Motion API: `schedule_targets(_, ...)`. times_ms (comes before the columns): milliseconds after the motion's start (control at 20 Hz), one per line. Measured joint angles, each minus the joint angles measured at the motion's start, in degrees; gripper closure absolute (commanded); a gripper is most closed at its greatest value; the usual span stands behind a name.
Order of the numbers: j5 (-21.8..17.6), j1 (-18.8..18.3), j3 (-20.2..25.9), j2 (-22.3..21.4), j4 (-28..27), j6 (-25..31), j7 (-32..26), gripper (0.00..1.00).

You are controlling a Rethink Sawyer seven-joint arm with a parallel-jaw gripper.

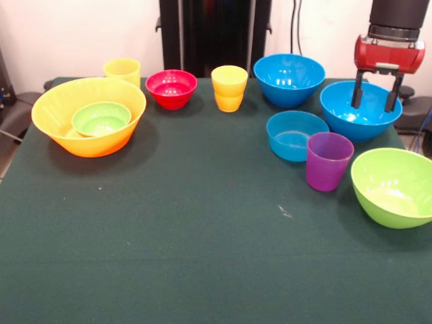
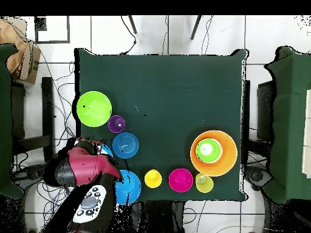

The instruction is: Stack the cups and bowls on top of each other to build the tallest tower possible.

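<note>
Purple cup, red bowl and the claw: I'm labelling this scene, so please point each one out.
Purple cup (image 1: 329,162), front view: on its outer wall.
Red bowl (image 1: 171,89), front view: on its front outer wall.
Claw (image 1: 376,101), front view: midway between the two open fingertips, over a blue bowl (image 1: 351,125).

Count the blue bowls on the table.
3: one large blue bowl at the far edge, another large blue bowl under the tool, and a shallow blue bowl beside the purple cup.

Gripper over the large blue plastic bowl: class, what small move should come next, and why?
Probably a short descent. The gripper hangs open with its fingers side by side above the large blue plastic bowl, not closed on it, so lowering slightly before closing seems the likely way to grasp it.
</note>
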Motion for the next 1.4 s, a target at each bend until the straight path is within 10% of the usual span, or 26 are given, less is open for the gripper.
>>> schedule_targets(1400, -3.8, -1.8, -0.1, -5.5, 9.4, -2.1, 0.0, 0.00)
